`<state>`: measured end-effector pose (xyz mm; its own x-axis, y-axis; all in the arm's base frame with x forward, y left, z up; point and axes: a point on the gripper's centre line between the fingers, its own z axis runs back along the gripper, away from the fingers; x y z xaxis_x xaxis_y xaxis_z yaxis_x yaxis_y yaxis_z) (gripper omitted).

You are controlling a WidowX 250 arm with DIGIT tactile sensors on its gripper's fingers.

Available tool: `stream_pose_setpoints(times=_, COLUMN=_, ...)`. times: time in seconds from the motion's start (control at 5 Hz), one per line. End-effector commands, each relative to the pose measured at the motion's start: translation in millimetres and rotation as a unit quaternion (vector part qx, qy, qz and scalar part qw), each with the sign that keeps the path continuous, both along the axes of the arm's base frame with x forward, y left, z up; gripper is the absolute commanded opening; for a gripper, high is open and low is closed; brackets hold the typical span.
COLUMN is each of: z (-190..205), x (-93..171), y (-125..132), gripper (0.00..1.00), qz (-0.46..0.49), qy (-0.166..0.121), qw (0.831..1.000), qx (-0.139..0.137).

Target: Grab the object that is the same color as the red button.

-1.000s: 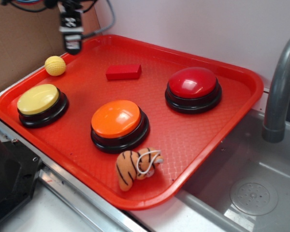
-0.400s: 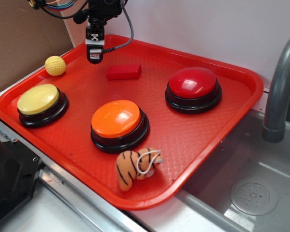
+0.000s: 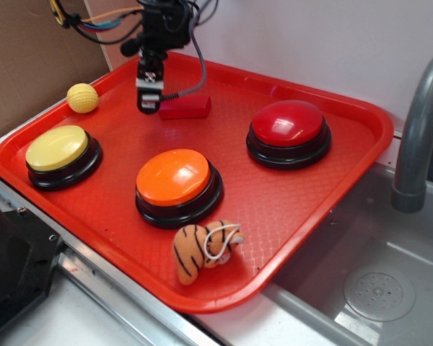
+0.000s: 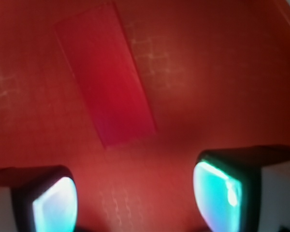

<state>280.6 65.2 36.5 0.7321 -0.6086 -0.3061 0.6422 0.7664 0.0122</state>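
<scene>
lying flat on the tray [image 3: 332, 194], the small matte red block [image 3: 185, 107].

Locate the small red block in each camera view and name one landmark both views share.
Exterior: the small red block lies at the tray's back, upper centre-left, just right of the gripper.
Wrist: it fills the upper left, running diagonally, ahead of the open jaws.
Shared landmark: the tray's textured red floor.
</scene>
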Motion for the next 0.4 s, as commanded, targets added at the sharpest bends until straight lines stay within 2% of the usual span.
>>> stream_pose_setpoints(times=0.0, z=-5.1, x=12.3, y=-19.5, gripper=1.0, qz=-0.013, qy=-0.012, qw=1.0, qx=0.002)
stream_pose_setpoints(times=0.2, z=-23.0, x=13.4, y=-17.1, gripper=0.62, qz=-0.005, qy=0.006, qw=1.0, qx=0.02)
